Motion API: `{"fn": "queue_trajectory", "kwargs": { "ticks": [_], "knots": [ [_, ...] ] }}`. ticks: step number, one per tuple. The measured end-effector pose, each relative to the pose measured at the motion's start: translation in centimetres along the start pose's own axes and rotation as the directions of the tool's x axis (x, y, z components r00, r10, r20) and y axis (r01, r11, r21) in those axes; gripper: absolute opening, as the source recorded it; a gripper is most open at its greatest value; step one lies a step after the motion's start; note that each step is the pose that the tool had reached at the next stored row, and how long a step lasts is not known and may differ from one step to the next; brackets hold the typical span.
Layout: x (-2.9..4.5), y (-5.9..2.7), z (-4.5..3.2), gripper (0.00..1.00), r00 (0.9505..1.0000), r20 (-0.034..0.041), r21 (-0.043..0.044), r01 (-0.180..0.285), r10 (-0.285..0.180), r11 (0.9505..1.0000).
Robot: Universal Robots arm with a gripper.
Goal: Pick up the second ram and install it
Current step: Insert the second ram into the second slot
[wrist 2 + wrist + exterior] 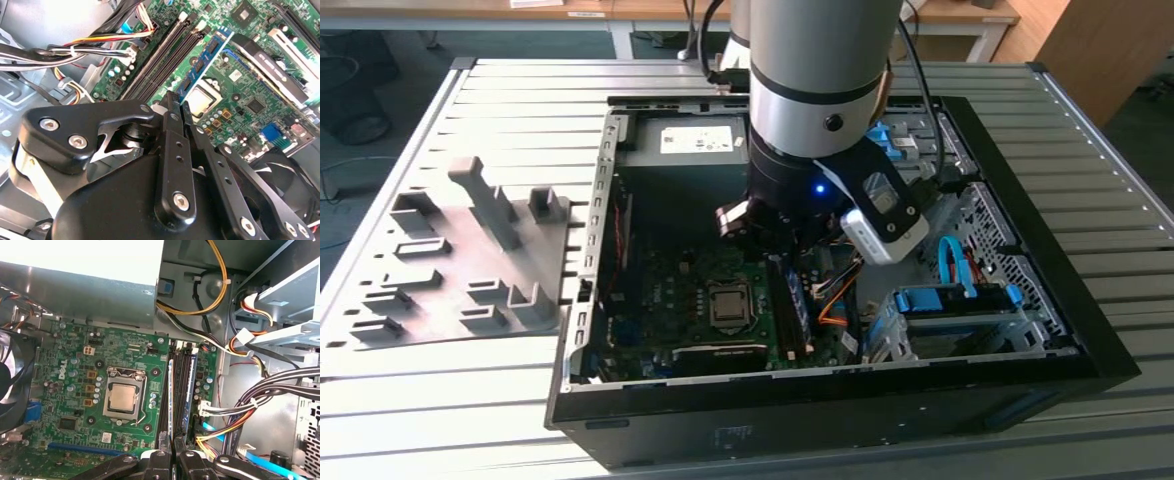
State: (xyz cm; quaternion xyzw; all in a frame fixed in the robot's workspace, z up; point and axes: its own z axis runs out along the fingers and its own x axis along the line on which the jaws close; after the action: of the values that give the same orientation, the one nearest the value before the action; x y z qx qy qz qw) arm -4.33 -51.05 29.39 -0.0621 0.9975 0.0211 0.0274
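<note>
Second wrist view, gripper (175,100) fingers together, holding second ram (202,62) edge.

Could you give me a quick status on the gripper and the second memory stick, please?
Gripper shut, low inside the computer case. Memory stick is held between the fingertips, above the motherboard slots. Cable bundle beside the slots.

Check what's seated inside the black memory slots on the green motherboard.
One thin blue-green memory stick stands edge-up among the black slot rails. Its contact edge is hidden in the rails; the black claw covers the near ends.
</note>
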Motion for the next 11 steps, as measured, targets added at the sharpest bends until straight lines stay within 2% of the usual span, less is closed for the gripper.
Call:
{"fn": "queue_trajectory", "kwargs": {
  "ticks": [2, 9, 10, 11],
  "knots": [
    [0.01, 0.01, 0.03, 0.14, 0.9999, 0.0019, -0.0097, -0.014, 0.014, 0.9999],
    [0.00, 0.00, 0.12, 0.14, 0.9942, 0.0057, -0.0053, -0.107, 0.107, 0.9942],
    [0.01, -0.01, 0.12, 0.14, 0.9940, 0.0059, -0.0072, -0.109, 0.109, 0.9940],
    [0.01, -0.01, 0.14, 0.14, 0.9939, 0.0062, -0.0146, -0.110, 0.110, 0.9938]
  ]
}}
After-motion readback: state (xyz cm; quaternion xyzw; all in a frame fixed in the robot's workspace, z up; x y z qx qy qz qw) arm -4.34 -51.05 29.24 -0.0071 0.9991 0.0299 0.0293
